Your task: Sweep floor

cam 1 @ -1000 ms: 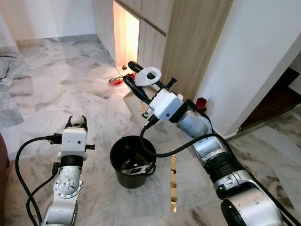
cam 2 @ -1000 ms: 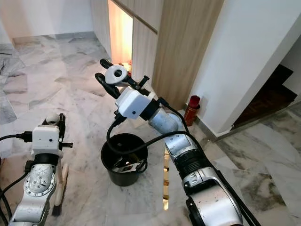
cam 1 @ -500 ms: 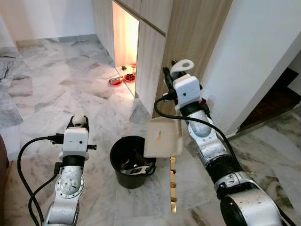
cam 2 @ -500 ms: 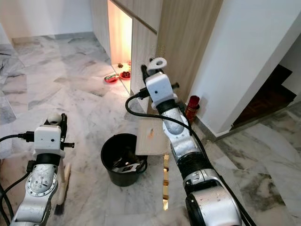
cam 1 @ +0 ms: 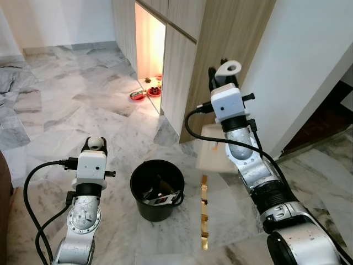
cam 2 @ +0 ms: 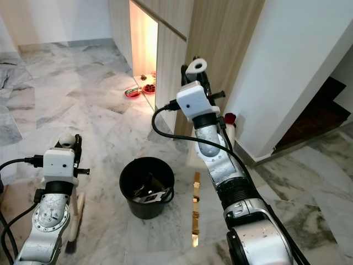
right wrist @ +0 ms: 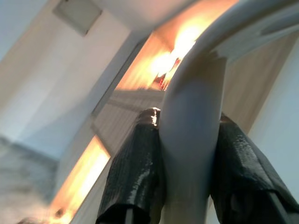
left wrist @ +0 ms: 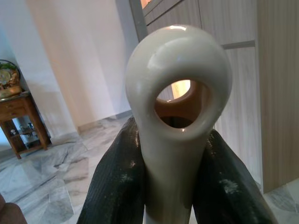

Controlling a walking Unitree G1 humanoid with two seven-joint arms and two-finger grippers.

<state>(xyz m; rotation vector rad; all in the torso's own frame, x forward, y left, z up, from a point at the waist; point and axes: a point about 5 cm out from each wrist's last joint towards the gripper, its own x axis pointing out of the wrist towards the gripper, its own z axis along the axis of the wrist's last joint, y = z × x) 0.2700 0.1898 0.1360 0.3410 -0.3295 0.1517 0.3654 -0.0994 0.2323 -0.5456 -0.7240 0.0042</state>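
Your arms, both clamped.
Your right gripper (cam 1: 220,74) is raised high, fingers closed; your left gripper (cam 1: 94,144) sits low, fingers closed.

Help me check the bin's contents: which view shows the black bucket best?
The left eye view: the black bucket sits centred, its inside open to the camera. The right eye view shows it much the same; the wrist views show handles gripped by fingers.

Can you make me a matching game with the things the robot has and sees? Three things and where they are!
Things:
1. black bucket
2. brush handle
3. red bowls

Places:
A. on the floor in the glowing cupboard opening
B. on the floor between the two arms
C. pinched between the left gripper's fingers

Pairs: 1-B, 2-C, 3-A
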